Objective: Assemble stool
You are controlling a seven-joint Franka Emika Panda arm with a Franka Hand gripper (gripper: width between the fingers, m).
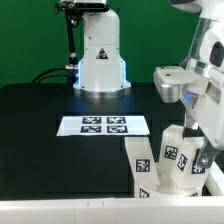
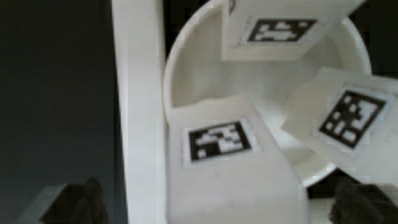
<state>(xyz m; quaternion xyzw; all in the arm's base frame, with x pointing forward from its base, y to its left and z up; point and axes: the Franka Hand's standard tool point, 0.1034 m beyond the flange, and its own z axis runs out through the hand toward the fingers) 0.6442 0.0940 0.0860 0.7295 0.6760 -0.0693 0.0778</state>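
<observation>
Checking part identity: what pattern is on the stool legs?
Black-and-white square tags on white legs; wrist view.

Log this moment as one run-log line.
stage: stool assembly | gripper: at tagged legs, grasp unclear | seat: close under wrist camera | marker board: flat on table

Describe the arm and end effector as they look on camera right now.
The arm is glossy white with rounded, chunky housings and grey-black joint seams. Its white wrist block carries a grey boxy module. In the wrist view only two dark, blurred fingertips show. Cables and a warning triangle are visible at its base.
</observation>
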